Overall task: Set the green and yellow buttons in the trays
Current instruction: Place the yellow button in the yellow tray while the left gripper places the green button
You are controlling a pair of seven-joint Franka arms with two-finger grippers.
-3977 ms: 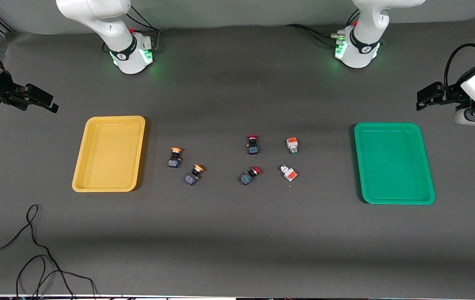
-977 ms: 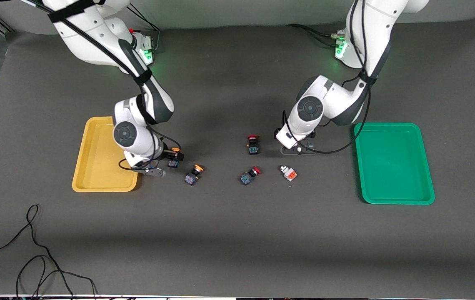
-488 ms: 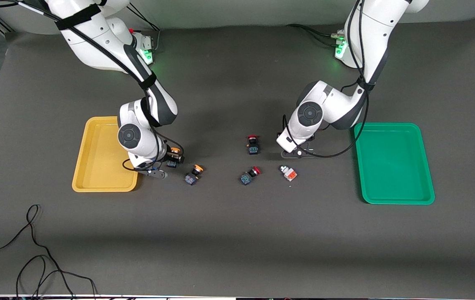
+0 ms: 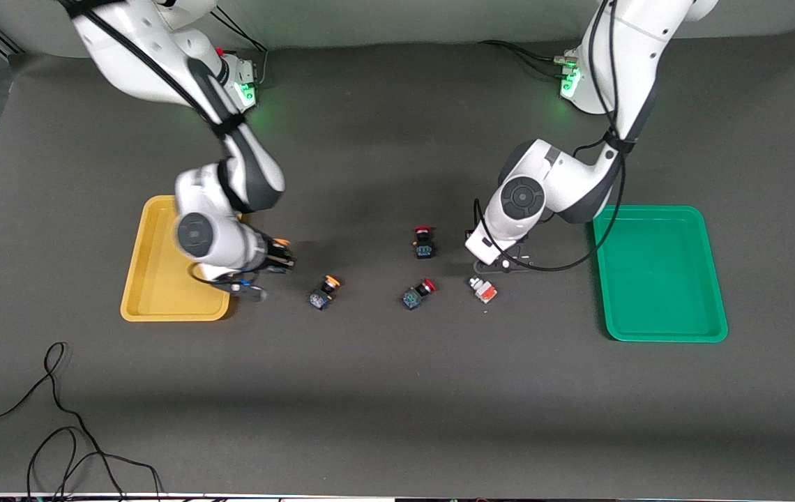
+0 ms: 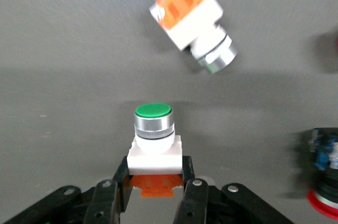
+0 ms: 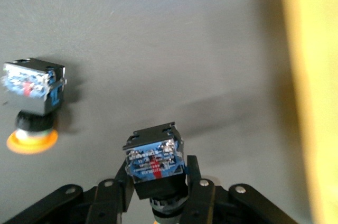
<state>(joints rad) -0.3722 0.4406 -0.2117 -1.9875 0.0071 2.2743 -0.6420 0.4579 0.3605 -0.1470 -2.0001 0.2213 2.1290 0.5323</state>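
Note:
My left gripper (image 5: 154, 168) is shut on a green button (image 5: 153, 131), white-bodied with an orange block, held just above the table between the red switches and the green tray (image 4: 659, 279). In the front view the wrist hides that button. A second white button (image 5: 193, 23) lies on the table below it (image 4: 482, 289). My right gripper (image 6: 157, 179) is shut on a yellow button's black-blue body (image 6: 155, 158); its orange cap (image 4: 282, 243) shows beside the yellow tray (image 4: 160, 279). Another yellow button (image 4: 324, 291) lies on the table close by (image 6: 33, 102).
Two red-capped switches (image 4: 423, 242) (image 4: 417, 293) lie mid-table between the two grippers. A loose black cable (image 4: 56, 418) trails on the mat near the front camera at the right arm's end. Both trays hold nothing.
Both grippers have shut on their buttons. The right gripper has shifted toward the yellow tray with the yellow button. The left gripper has lifted the green button slightly.

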